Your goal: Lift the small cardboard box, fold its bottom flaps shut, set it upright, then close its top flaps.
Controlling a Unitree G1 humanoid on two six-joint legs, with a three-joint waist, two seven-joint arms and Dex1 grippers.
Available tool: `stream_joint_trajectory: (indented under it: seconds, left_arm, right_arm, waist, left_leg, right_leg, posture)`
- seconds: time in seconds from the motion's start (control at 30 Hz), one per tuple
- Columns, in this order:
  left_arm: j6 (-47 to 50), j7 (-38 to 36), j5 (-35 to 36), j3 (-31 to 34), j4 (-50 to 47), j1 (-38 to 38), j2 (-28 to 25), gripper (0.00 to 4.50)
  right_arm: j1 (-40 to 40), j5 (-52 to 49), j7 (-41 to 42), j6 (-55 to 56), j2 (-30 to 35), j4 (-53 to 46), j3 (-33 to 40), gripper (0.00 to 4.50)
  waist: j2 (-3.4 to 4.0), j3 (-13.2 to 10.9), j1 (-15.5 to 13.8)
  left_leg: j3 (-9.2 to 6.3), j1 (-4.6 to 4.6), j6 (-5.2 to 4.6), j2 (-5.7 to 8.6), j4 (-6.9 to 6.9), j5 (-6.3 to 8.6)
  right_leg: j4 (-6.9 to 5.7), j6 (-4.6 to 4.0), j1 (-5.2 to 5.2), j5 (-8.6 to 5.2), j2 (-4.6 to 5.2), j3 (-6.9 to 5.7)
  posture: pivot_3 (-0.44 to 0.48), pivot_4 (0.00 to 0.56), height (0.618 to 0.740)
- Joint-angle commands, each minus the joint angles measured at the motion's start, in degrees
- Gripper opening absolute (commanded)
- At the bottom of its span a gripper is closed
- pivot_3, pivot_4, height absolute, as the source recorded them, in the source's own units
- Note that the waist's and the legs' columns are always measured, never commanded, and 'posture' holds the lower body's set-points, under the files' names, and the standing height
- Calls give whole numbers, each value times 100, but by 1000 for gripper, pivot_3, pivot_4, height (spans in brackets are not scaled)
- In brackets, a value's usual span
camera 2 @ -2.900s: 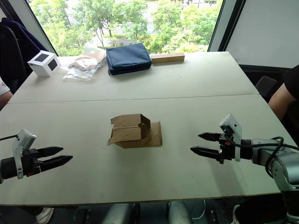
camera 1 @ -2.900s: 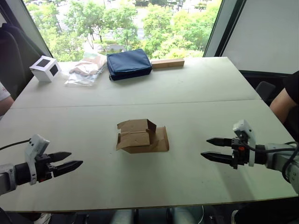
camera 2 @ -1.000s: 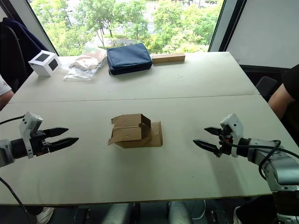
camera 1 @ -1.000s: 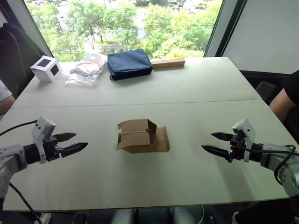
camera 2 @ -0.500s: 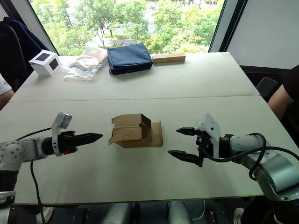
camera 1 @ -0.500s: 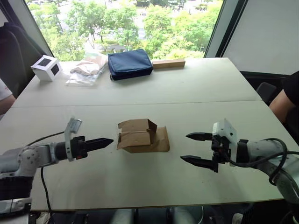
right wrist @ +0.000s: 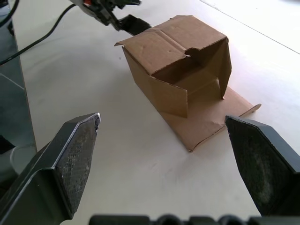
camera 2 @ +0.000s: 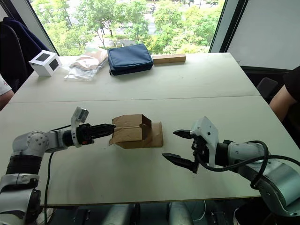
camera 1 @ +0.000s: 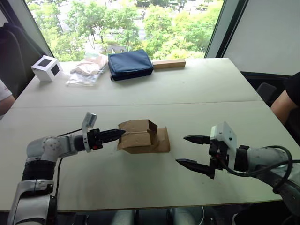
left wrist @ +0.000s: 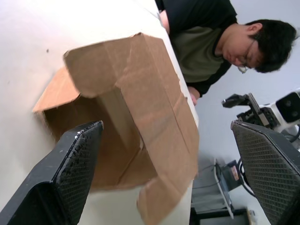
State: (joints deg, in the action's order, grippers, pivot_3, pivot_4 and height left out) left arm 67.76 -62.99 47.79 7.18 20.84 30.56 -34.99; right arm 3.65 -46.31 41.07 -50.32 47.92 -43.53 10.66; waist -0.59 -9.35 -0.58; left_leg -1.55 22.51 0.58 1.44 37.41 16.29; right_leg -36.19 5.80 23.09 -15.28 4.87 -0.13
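Grippers [camera 1: 194, 151] flanking box [camera 1: 140, 136] (perhaps touching)

Table [camera 1: 197, 89]: bare surface all round the small cardboard box [camera 1: 138, 136] at its centre; left gripper [camera 1: 119, 133], fingers spread, right up against the box's left end, no free gap visible there; right gripper [camera 1: 190, 151], jaws wide apart, well clear of the box with open tabletop between; one flap [camera 1: 161, 140] lies flat on the table toward the right gripper; white cube [camera 1: 45, 68], plastic bag [camera 1: 84, 70], navy pouch [camera 1: 130, 64] and wooden block [camera 1: 168, 63] ranged along the far edge, well apart from the box.
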Motion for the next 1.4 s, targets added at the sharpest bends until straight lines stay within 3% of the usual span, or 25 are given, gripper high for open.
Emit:
stream_joint_trajectory:
  seconds: [0.03,0.47,0.6,0.63,0.67,0.8,0.9,1.1,1.27,1.37,1.4]
  left_arm:
    - [-259,-258,-245,-267,316,314,160,4500]
    - [-512,-383,-442,-199,1294,1052,741,4500]
    - [-578,-447,-493,-235,1172,1010,789,3581]
    - [-573,-439,-500,-224,1169,1010,796,2950]
    - [-560,-439,-498,-220,1137,996,796,2781]
    - [-522,-479,-468,-222,991,933,775,1069]
    - [-576,-572,-406,-188,794,849,772,28]
    - [-685,-645,-336,-55,306,815,664,28]
    - [-1066,-761,-311,87,-433,1246,390,28]
    - [-1353,-934,-393,26,-749,1536,180,0]
    - [-1375,-993,-371,20,-813,1632,118,0]
  right_arm:
    - [79,-181,-223,-92,92,-237,241,4468]
    - [-80,-402,-582,9,-65,-264,329,4468]
    - [-120,-299,-601,163,-106,-237,249,4500]
    - [-109,-288,-609,191,-117,-229,213,4500]
    - [-109,-290,-616,209,-120,-232,196,4500]
    - [-104,-286,-618,254,-114,-207,152,4500]
    - [-39,-287,-616,266,-124,-166,98,4500]
    - [312,-741,-987,99,-561,204,137,4500]
    - [1268,-1775,-2590,186,-1865,1280,689,4500]
    - [1871,-2020,-3020,344,-2390,1571,715,3770]
    - [2039,-2057,-3089,387,-2508,1631,677,3313]
  waist:
    - [0,0,-3]
    - [-4,0,3]
    - [-4,0,-4]
    - [-4,0,-3]
    - [-4,0,-3]
    - [-4,0,-3]
    - [-4,0,-3]
    - [-5,0,-2]
    - [-13,-6,12]
    - [-10,-4,-1]
    - [-10,-4,4]
  left_leg:
    - [0,0,0,-2,0,0]
    - [0,0,-2,-3,3,0]
    - [0,0,-2,-3,4,0]
    - [0,0,-2,-3,5,0]
    - [0,0,-2,-3,5,0]
    - [0,0,-2,-3,5,0]
    - [0,0,-2,-3,5,0]
    - [-1,0,-1,-6,6,-1]
    - [-2,1,3,-12,8,-3]
    - [-2,3,12,-12,4,-8]
    - [-2,2,13,-10,0,-9]
  right_leg:
    - [-1,0,0,0,-10,0]
    - [-2,6,0,3,-21,-1]
    - [-4,7,0,3,-22,0]
    - [-4,7,0,3,-22,-1]
    - [-3,7,0,3,-22,0]
    - [-4,7,0,3,-22,0]
    - [-4,7,0,3,-22,0]
    - [-5,7,0,3,-23,0]
    - [-5,6,1,4,-16,3]
    - [-6,6,5,4,-15,4]
    - [-6,6,6,4,-16,4]
  posture:
    - [0,150,737]
    - [0,150,737]
    - [0,150,737]
    - [0,150,737]
    - [0,150,737]
    - [0,150,737]
    - [0,150,737]
    - [0,150,737]
    - [0,150,737]
    - [0,150,737]
    - [0,150,737]
